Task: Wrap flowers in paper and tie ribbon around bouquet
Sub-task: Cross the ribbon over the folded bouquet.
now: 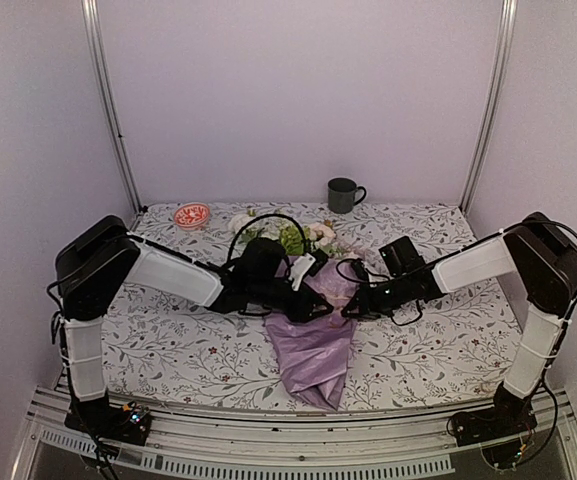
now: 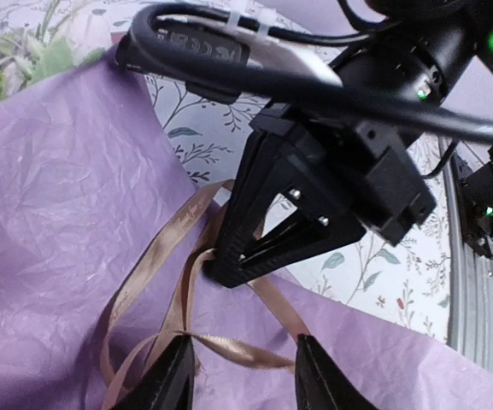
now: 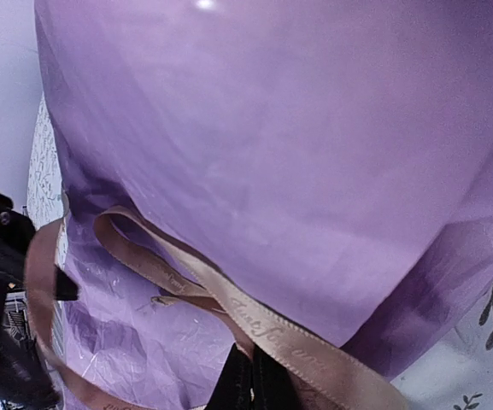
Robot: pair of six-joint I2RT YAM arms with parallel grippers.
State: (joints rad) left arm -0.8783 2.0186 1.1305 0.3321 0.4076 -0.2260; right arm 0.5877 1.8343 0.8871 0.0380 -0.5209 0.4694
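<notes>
Ribbon [image 2: 184,226] is lying on the paper [image 2: 49,222] at the waist of the bouquet [image 1: 313,345], looping straight ahead of the left gripper [image 2: 242,359], with loose strands running down between its fingers. Left jaws are standing apart, gripping nothing. Right gripper [image 3: 250,380] is facing it across the waist, jaws together, clamping a ribbon strand at the crossing. Left is sitting nearer the loose loops, so I'm judging it's the one lining up for the next grab while right is anchoring. Bouquet is lying mid-table [image 1: 168,350], long axis running far edge to near edge, flowers [image 1: 290,238] pointing at the far edge, cone tip reaching toward the near edge. Ribbon is looking limp, tan, faintly lettered, with no finished knot showing. Paper is looking lilac and crinkly.
</notes>
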